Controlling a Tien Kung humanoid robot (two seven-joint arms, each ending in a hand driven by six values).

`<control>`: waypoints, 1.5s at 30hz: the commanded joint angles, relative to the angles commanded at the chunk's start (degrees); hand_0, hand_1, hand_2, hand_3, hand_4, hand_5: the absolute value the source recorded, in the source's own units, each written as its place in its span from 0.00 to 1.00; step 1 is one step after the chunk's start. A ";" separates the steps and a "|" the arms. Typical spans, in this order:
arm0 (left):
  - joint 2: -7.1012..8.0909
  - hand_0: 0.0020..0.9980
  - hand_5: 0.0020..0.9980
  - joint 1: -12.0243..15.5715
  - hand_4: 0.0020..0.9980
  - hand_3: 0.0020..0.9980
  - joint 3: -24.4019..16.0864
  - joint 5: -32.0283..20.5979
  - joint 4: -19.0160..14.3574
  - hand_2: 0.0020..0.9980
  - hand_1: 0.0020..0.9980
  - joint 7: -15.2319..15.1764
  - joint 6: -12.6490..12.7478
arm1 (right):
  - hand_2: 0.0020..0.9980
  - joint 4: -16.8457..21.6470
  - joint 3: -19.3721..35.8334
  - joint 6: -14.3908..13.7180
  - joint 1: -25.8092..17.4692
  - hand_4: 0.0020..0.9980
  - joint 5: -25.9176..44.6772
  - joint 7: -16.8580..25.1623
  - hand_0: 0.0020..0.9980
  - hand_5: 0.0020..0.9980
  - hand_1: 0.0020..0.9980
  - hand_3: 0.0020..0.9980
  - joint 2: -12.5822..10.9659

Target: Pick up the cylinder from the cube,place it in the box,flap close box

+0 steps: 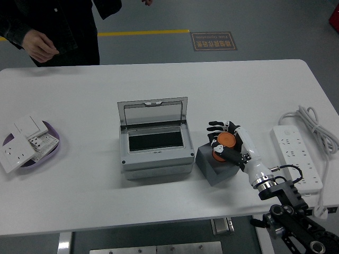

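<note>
Head view: the right hand [231, 142] grasps the orange cylinder [225, 141], its fingers curled around it at the top of the grey cube [214, 165]. Just left of the cube stands the grey box [154, 138], its lid raised upright at the back. On the white bench [159, 84] lie a purple dish of switch plates [30, 143] at left and a power strip [296, 156] at right. A person's hand [39, 46] hangs beyond the far edge.
</note>
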 joint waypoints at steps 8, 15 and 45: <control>0.10 0.63 0.29 -0.04 0.72 0.69 -0.28 0.21 0.00 0.58 0.66 0.03 0.04 | 0.31 0.45 -0.15 -1.66 0.66 0.00 -0.94 0.44 0.20 0.00 0.25 0.25 0.21; 0.03 0.63 0.29 0.13 0.72 0.69 -0.42 0.36 0.00 0.58 0.66 0.02 0.03 | 0.28 1.03 0.12 -3.10 3.10 0.00 -2.60 0.40 0.19 0.00 0.23 0.22 0.91; 0.08 0.63 0.30 0.02 0.72 0.69 -2.18 2.17 0.00 0.58 0.66 0.88 0.13 | 0.26 -5.86 -21.18 10.14 32.69 0.00 -38.73 -25.80 0.18 0.00 0.22 0.21 6.62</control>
